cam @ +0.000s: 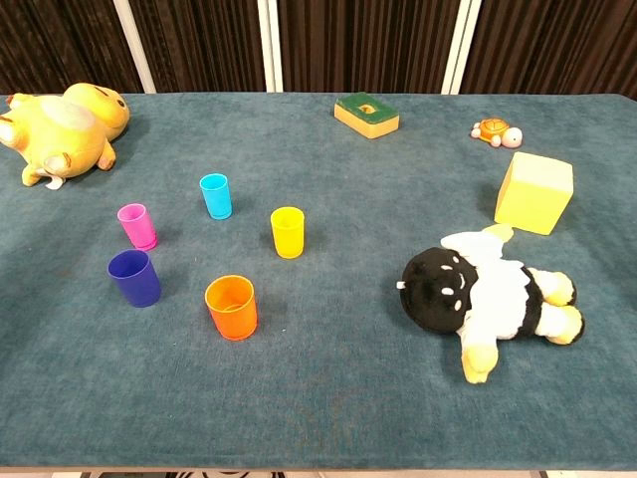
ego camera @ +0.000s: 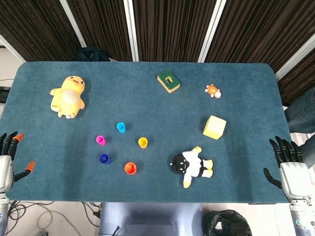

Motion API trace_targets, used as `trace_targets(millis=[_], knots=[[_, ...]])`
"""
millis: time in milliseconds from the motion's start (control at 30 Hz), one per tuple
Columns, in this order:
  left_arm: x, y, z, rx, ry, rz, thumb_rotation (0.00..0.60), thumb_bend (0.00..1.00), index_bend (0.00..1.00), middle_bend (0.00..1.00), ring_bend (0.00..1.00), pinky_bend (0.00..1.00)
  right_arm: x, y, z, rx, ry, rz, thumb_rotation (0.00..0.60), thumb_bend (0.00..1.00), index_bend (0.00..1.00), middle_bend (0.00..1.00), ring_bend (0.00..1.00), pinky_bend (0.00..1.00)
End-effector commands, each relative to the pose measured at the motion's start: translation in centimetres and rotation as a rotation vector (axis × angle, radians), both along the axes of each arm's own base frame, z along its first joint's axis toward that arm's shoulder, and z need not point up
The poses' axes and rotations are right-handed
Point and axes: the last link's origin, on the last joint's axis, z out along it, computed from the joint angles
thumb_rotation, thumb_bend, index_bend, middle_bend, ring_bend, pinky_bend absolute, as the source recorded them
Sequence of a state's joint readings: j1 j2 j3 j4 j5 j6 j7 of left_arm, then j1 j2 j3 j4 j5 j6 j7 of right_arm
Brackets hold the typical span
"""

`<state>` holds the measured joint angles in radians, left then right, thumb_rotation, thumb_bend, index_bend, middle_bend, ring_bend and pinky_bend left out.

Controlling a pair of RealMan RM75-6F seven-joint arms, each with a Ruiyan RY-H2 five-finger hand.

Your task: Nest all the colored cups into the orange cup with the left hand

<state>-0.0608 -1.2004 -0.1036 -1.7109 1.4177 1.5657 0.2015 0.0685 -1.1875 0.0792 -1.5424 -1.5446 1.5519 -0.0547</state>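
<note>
We see five small cups standing upright and apart on the blue felt table point(ego camera: 147, 196): the orange cup point(cam: 231, 307) nearest the front edge, a dark blue cup point(cam: 134, 277) to its left, a pink cup point(cam: 136, 225) behind that, a light blue cup point(cam: 216, 195) farthest back and a yellow cup point(cam: 288, 231) to the right. Our left hand point(ego camera: 10, 152) hovers at the table's left edge, fingers spread, holding nothing; our right hand point(ego camera: 288, 160) hovers at the right edge, likewise spread and empty. A yellow duck plush point(ego camera: 68, 96), a penguin plush point(cam: 488, 294), a yellow block point(cam: 534, 192), a green-topped sponge point(cam: 366, 114) and a small turtle toy point(cam: 493, 130) lie around.
</note>
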Motion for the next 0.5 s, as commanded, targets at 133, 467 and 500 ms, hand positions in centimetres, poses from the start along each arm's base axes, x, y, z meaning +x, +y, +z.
trace_targets(millis=[133,467,500], knots=[[-0.01,0.01,0.0,0.0,0.001,0.001,0.6,0.22,0.16,0.08,0.0,0.01,-0.03,-0.03,0.06,-0.003,0.0,-0.001,0.6,0.37,0.07,0.05,0.07,0.04],[0.07,0.0,-0.09,-0.007,-0.006,-0.005,0.6,0.22,0.15,0.08,0.0,0.01,-0.05,-0.01,0.2,-0.01,-0.001,-0.002,0.6,0.37,0.07,0.05,0.07,0.04],[0.06,0.0,-0.1,-0.009,-0.008,-0.005,0.6,0.22,0.15,0.08,0.0,0.01,-0.05,-0.01,0.21,-0.01,-0.001,-0.002,0.6,0.37,0.07,0.05,0.07,0.04]])
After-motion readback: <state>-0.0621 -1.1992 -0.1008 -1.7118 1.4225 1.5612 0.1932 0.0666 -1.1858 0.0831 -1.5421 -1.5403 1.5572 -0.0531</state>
